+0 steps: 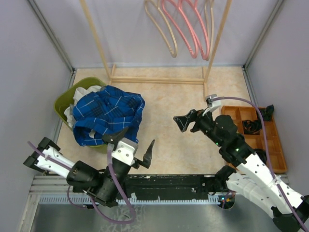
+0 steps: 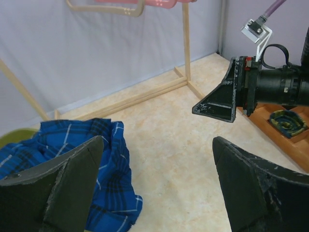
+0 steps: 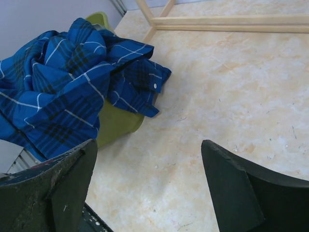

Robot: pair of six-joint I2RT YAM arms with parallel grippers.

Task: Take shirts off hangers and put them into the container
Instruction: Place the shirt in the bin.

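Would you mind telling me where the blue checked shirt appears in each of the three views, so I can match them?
Top external: the blue shirt lies left of centre, heaped over the green container.
Left wrist: the blue shirt fills the lower left.
Right wrist: the blue shirt fills the upper left.
Shared landmark: the wooden rack's base rail, beyond the shirt in all three views.

Left tool (image 1: 136,141) and right tool (image 1: 189,121) hover with jaws spread wide, holding nothing.
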